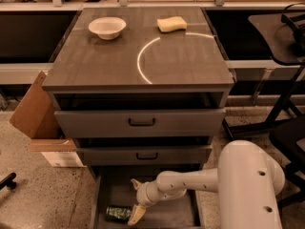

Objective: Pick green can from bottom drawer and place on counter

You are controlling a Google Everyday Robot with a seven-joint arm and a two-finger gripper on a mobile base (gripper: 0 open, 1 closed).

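Observation:
The green can [117, 213] lies on its side in the open bottom drawer [178, 216], near its front left. My gripper [135, 199] reaches down into the drawer from the right on the white arm [190, 182]. It is open, with one cream fingertip [135, 215] right beside the can's right end and the other finger further back. The can is not between the fingers. The counter [95, 63] with its white arc [143, 63] is above.
A white bowl [107, 27] and a yellow sponge [172, 24] sit at the back of the counter. The two upper drawers [140, 123] are slightly pulled out above the arm. A cardboard box [35, 116] stands left of the cabinet. A black stand [281, 80] is on the right.

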